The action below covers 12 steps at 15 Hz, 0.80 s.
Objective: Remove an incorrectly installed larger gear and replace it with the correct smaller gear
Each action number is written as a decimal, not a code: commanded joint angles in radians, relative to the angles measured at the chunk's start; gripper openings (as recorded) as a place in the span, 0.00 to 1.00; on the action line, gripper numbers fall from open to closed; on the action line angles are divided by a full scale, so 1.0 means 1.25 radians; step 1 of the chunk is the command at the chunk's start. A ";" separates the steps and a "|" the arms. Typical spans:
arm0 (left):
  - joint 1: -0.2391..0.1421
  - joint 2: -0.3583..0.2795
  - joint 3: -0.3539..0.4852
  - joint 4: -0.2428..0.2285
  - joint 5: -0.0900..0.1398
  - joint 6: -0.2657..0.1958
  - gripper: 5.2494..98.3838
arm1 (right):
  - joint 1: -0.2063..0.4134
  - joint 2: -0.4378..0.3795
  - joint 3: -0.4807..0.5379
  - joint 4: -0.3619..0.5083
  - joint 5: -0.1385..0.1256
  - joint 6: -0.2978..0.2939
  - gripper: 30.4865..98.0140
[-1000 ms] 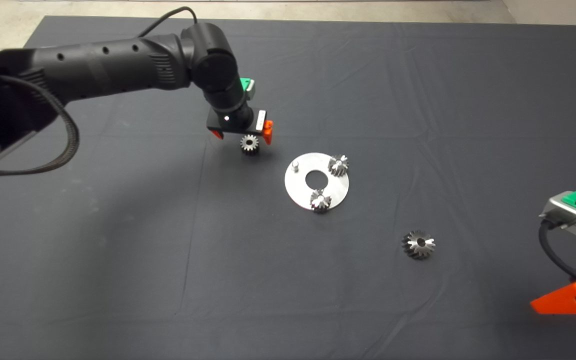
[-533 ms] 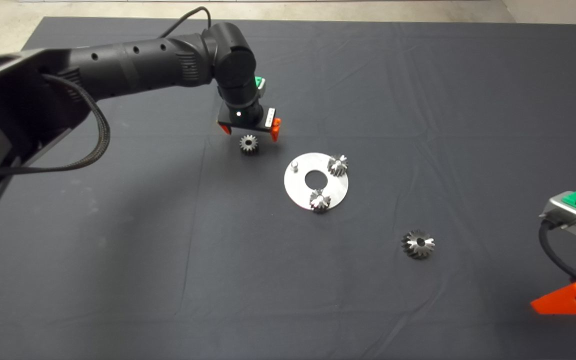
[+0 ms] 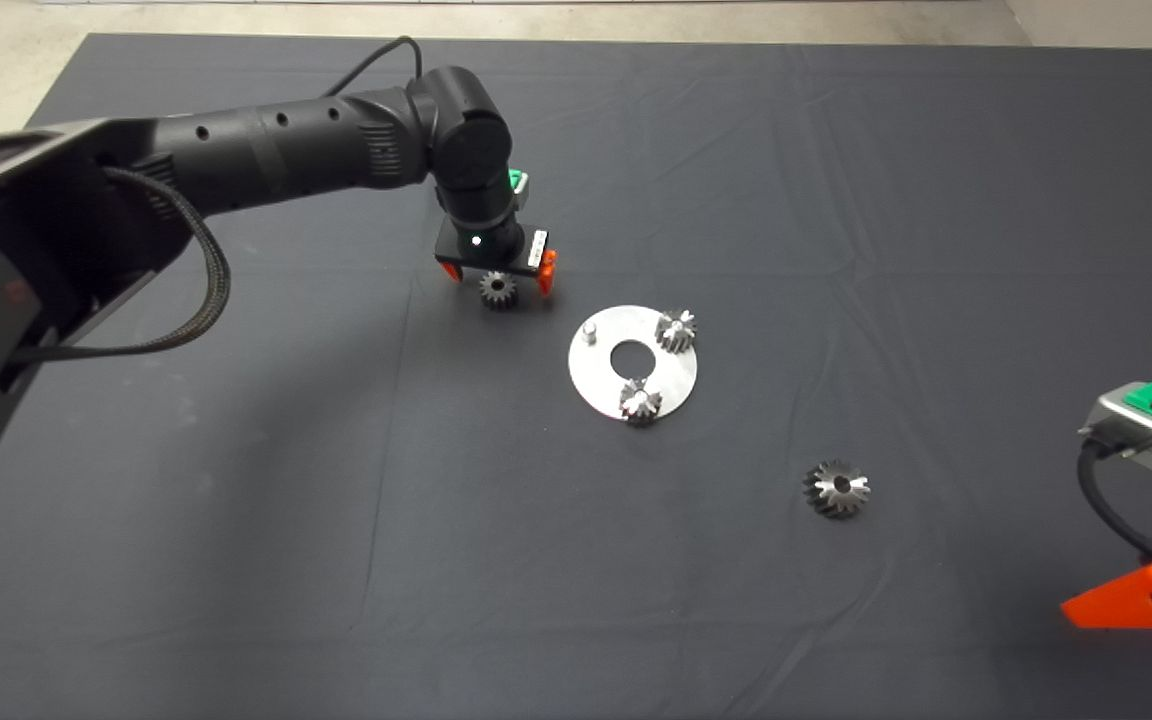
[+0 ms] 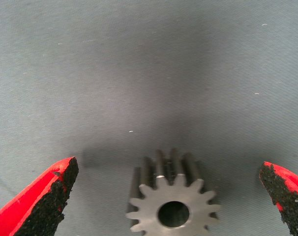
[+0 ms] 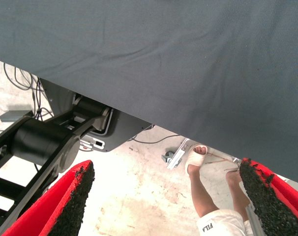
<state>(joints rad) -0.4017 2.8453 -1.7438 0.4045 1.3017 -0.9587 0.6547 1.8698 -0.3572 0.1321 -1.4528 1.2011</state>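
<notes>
Where head view hides it, smaller gear point(image 4: 172, 206) bore, left gripper point(image 4: 171, 196) spread

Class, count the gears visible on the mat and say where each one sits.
4: smaller gear between the left hand's fingers; two pinions on the disc; larger gear alone, right.

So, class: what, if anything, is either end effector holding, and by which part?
Nothing. The left end effector straddles the smaller gear, fingers open; the right end effector is empty.

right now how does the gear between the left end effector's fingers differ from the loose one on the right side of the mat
The smaller gear is narrow with straight teeth; the larger gear is wider with flared teeth. The smaller gear sits between the open left end effector; the larger gear lies alone. Both are steel, on the mat, off the disc.
</notes>
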 commanded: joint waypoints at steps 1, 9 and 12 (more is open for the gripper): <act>-0.006 -0.004 0.001 0.000 0.014 0.021 0.94 | 0.015 -0.005 0.004 0.031 0.001 0.002 0.70; -0.006 -0.005 0.002 -0.001 0.037 0.021 0.80 | 0.015 -0.005 0.004 0.031 0.001 0.002 0.70; -0.006 0.001 0.002 -0.006 0.036 0.021 0.75 | 0.015 -0.005 0.004 0.031 0.001 0.002 0.70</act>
<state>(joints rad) -0.4015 2.8406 -1.7438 0.4036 1.3362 -0.9400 0.6570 1.8666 -0.3572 0.1322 -1.4528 1.2011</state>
